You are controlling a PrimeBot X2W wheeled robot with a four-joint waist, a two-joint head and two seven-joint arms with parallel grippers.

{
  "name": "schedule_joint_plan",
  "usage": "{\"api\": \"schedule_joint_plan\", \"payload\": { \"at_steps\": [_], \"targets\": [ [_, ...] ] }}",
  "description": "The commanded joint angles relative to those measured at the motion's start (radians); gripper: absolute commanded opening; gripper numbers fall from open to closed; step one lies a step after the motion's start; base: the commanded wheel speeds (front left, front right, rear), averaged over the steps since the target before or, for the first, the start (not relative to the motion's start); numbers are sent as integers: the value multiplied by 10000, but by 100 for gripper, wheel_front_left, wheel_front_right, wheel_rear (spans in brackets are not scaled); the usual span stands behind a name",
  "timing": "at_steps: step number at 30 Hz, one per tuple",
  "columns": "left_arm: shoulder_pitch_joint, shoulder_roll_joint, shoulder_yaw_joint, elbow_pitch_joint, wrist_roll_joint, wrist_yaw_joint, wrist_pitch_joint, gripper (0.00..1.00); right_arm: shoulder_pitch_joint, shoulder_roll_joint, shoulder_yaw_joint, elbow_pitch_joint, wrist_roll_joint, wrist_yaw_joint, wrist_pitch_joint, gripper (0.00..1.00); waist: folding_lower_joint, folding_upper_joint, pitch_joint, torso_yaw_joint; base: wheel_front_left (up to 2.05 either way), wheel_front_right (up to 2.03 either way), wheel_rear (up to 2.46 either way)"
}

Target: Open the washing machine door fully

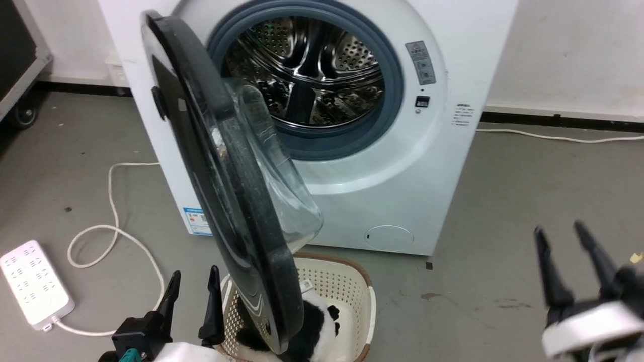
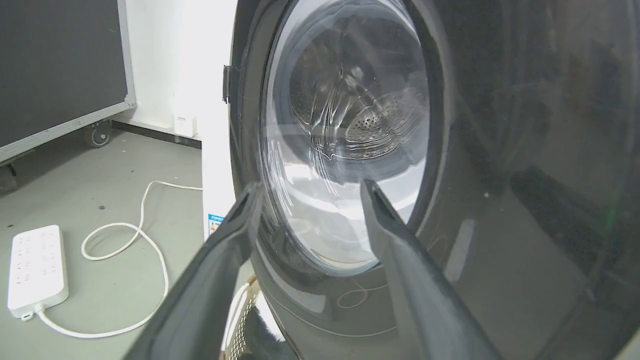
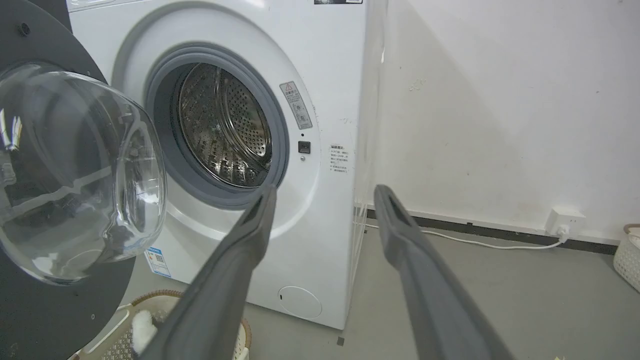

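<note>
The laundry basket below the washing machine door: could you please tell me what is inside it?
A black-and-white furry item lies in the basket; the door hides the rest.

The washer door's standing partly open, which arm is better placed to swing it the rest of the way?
Probably left. The left gripper is open beside the lower rim of the washing machine door, so it could clamp that rim and pull. The right gripper, also open, is far off.

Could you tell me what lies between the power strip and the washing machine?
A looping white cable on grey floor lies between the power strip and the washing machine, seen in the head and left wrist views.
</note>
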Motion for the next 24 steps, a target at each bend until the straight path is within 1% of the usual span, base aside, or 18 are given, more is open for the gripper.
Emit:
{"api": "schedule_joint_plan", "payload": {
  "at_steps": [1,3,5,8,13,23,24],
  "targets": [
    [169,20,43,-48,53,-48,-53,100,255,274,-112,-176,-207,10,-64,100,0,0,8,-49,0,0,0],
    [211,20,36,-43,76,-120,-53,100,764,877,-563,-717,-1161,10,-75,100,0,0,30,-95,0,0,0],
    [254,20,18,-45,83,-153,-53,100,1200,1481,-919,-1227,-1704,10,-78,100,0,0,40,-136,0,0,0],
    [337,20,-20,-62,93,-184,-53,100,1807,1885,-1019,-1501,-2215,10,-80,100,0,0,51,-173,0,0,0],
    [436,20,-78,-20,104,-190,-53,100,2224,2084,-1032,-1422,-2217,10,-82,100,0,0,79,-166,0,0,0],
    [381,20,-195,115,218,-261,-53,100,2259,2106,-939,-1351,-1634,10,-83,100,0,0,69,-118,0,0,0],
    [380,20,-218,129,217,-276,-53,83,2245,2106,-943,-1349,-1614,10,-83,100,0,0,66,-122,0,0,0]
  ]
}}
